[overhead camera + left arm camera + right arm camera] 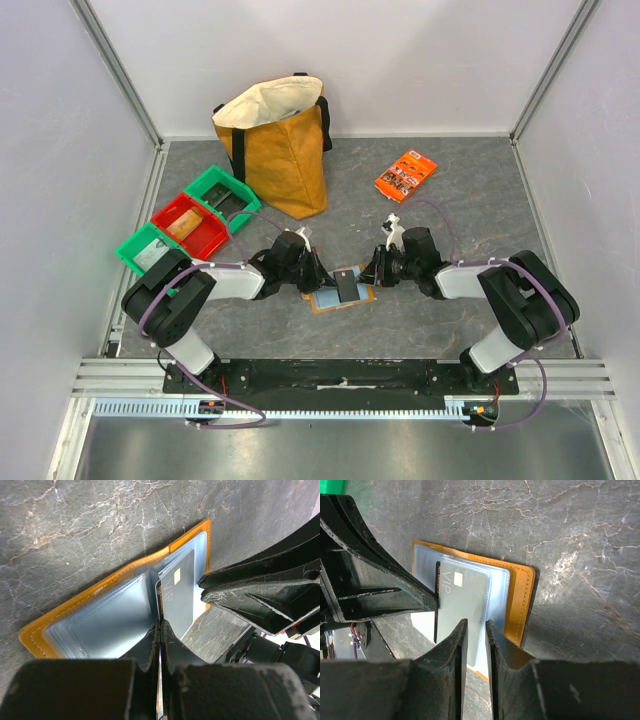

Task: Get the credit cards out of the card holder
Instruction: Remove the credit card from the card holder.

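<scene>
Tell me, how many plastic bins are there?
3, in a diagonal row at left: green plastic bin beside the yellow fabric tote bag, red plastic bin in the middle, second green bin at the near end.

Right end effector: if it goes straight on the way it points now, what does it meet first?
The dark card in the clear pocket of the holder, directly ahead of the right end effector, whose jaws stand slightly apart. Depth is unclear from the wrist view; it may already be touching.
</scene>
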Available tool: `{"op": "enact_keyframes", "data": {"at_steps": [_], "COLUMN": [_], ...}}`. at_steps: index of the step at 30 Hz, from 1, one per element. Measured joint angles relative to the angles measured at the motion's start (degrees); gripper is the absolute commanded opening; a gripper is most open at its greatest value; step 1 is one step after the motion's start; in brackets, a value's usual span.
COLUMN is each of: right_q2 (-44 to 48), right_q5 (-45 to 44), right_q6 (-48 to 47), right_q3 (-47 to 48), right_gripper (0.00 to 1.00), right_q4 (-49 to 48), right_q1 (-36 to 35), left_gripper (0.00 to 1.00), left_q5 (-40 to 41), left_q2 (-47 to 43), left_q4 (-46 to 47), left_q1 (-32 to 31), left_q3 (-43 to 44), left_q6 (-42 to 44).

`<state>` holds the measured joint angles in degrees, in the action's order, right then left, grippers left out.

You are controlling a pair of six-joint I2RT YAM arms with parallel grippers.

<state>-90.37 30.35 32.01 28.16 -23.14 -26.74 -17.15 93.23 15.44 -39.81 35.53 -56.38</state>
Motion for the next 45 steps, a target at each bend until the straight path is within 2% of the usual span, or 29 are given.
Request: {"op": "enact_keyframes", "data": {"at_steps": [18,24,32,41,45], "right_q2": [-4.2,-3.9,-0.9,-1.1,-1.7], "right_q5": [4.6,3.2,-6.3,-22.1,-26.0], "right_q6": [1.4,-0.2,-7.0,-10.6,-10.6], "right_q3": [0.0,1.2,6.7,13.5,15.0], "right_gripper": [0.2,0.11,0.08,0.01,0.0], "right_q4": [-5.9,-2.9,10.8,21.5,23.5], "right_q1": [0.7,0.6,-3.9,-11.7,-13.3], "left_gripper": [0.02,0.02,0.02,0.02,0.02], "left_q5": [-0.1,-0.1,0.0,0.3,0.7], "left_q2": [0.0,-0.1,-0.3,-0.5,-1.5], "left_q4": [1.5,1.9,1.9,1.5,1.5], "left_q1": [0.3,0.3,0.3,0.4,0.4], "left_q3": [-1.3,-1.6,-1.6,-1.7,-2.4], "left_q6": [-1.3,-1.7,-1.7,-1.7,-2.3]}}
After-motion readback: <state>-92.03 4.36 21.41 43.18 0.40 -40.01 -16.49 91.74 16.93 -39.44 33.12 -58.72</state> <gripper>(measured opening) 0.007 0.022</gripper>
